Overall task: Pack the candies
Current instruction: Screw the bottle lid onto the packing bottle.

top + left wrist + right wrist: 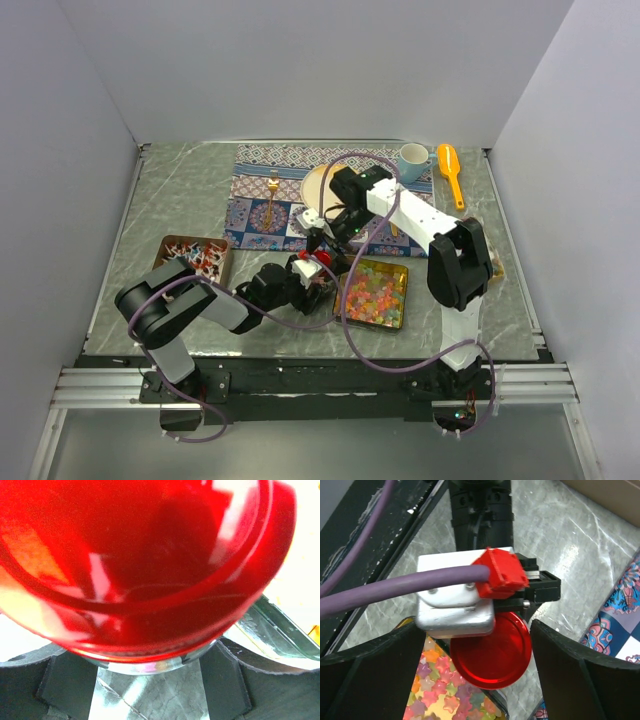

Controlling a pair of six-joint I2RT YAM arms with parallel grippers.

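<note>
My left gripper [315, 265] is clamped on the jar [150, 570]; my right gripper [475, 630] is poised over its lid, empty. The candies [375, 292] lie in the tray [405, 300] (just beside the jar). They look light and slippery, so I judge scooping better than pinching.

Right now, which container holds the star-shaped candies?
The gold tray on the right holds the candies; the brown box on the left holds red-and-white pieces.
</note>
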